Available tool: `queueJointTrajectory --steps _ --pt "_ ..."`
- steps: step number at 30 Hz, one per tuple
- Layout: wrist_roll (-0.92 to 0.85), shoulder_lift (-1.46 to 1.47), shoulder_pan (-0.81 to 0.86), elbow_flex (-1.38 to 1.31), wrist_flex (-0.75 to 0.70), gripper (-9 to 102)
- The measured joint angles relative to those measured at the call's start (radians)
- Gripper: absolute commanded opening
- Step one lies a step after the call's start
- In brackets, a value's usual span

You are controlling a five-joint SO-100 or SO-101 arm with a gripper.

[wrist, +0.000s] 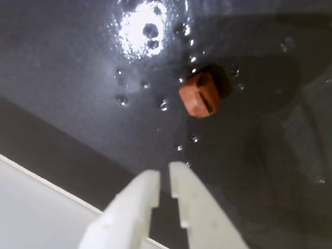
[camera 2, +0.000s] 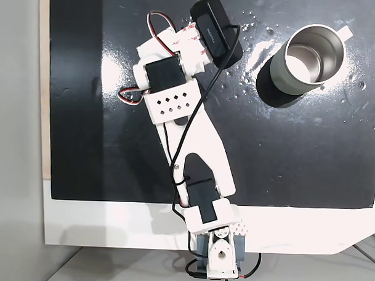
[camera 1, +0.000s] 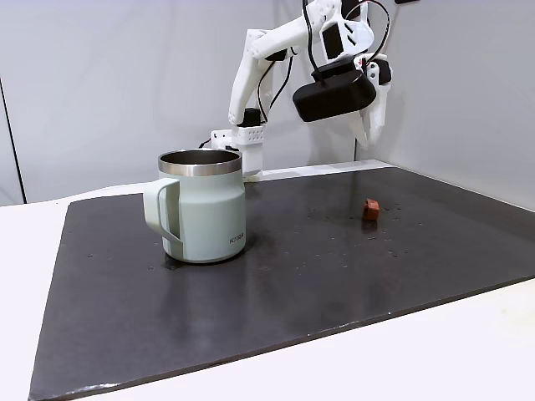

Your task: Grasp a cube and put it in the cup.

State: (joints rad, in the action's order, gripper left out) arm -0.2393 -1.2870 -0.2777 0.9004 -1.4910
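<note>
One small terracotta cube (camera 1: 370,210) lies alone on the dark mat (camera 1: 334,276) covering the desk, well apart from the mint-green mug (camera 1: 201,207). High above it hangs the white claw (wrist: 164,179), its fingers nearly pressed together, seemingly holding nothing.

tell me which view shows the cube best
The wrist view: the cube is large there, lying on the dark mat beyond the fingertips. In a fixed view from the side it is a tiny speck right of the cup.
</note>
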Motion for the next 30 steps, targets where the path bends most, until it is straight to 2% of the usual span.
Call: queueJointTrajectory --steps 8,10,18,24,30 --pt "-0.048 0.163 -0.008 -0.192 -0.164 0" --pt "-0.048 0.17 -0.018 -0.202 -0.169 1" --pt "-0.048 0.201 -0.018 -0.207 -0.195 20" --pt "-0.048 0.209 -0.021 -0.207 -0.195 25" --pt "-0.048 0.224 -0.021 -0.207 -0.206 25"
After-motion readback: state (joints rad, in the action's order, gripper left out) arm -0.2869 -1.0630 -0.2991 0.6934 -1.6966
